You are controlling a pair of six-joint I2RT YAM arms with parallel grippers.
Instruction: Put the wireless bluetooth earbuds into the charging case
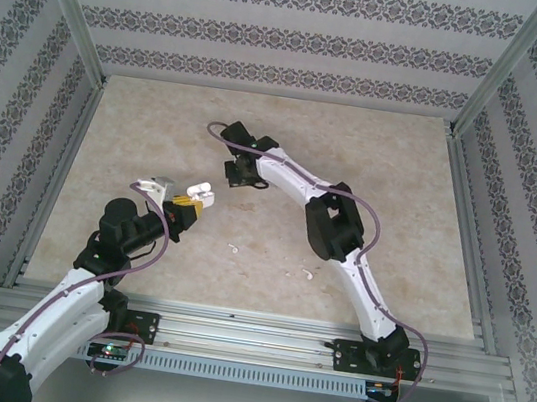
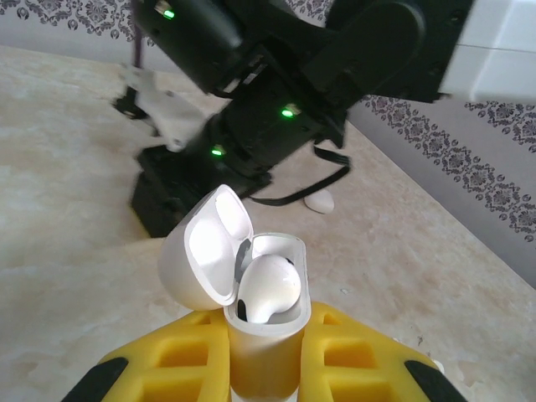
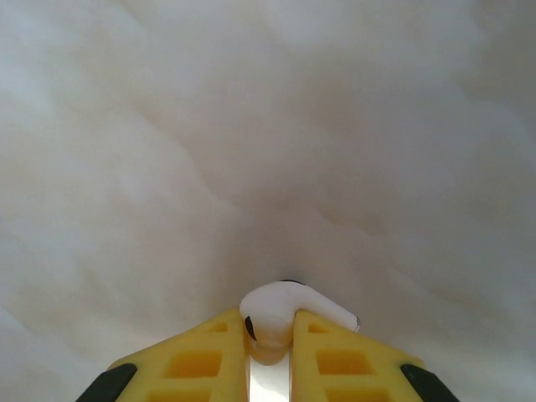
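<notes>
Top view: the left arm [image 1: 87, 265] reaches from the near left corner of the counter [image 1: 403, 181] toward its middle, and the left jaws hold a white charging case [image 1: 201, 191] left of the counter's centre. The right arm [image 1: 343, 243] reaches in from the right part of the near edge. Its wrist is turned down over the counter near the case, on the far right side of it, and the state of the right jaws cannot be told from here. Two small white marks lie on the counter between the arms, one [image 1: 233, 249] nearer the left arm and the other [image 1: 307, 275] beside the right arm. Left wrist view: the yellow left jaws stand narrow, clamped on the body of the charging case [image 2: 285, 249]. Its lid [image 2: 209, 247] is swung open to the left, and a seated earbud [image 2: 270, 289] rests in the case. Beyond, a white mark [image 2: 319, 201] lies on the counter beside the black wrist of the right arm [image 2: 276, 100]. Right wrist view: the right jaws are closed tight on a gripped earbud [image 3: 280, 310] at their tips. Pale counter [image 3: 251, 126] lies close behind it.
</notes>
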